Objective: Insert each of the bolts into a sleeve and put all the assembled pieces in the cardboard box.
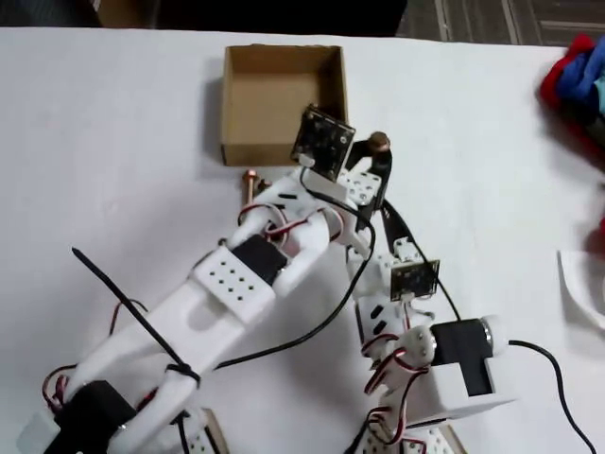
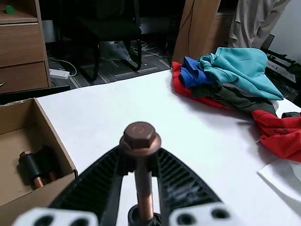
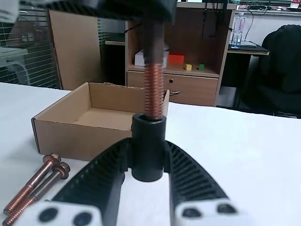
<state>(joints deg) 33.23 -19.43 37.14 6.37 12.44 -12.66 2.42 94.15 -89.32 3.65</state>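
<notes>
Copper hex-head bolt (image 2: 139,141), clamped in left gripper (image 2: 139,160), tip in mouth of black cylindrical sleeve (image 3: 148,146) pinched by right gripper (image 3: 148,157) near open cardboard box (image 3: 70,127); insertion apparently underway, next likely straight aligned push.

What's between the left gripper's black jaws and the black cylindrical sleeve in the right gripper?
The threaded copper bolt, running from the left gripper down into the sleeve; right wrist view shows it.

Upper centre of the high view sits the cardboard box (image 1: 284,99), with assembled pieces (image 2: 33,170) lying inside against one wall. 2 loose bolts (image 1: 250,183) lie just below its lower-left corner. Right of them a bolt (image 1: 378,144) stands above a sleeve (image 3: 148,146), tip inside. At the right edge, clothes (image 1: 577,76).
</notes>
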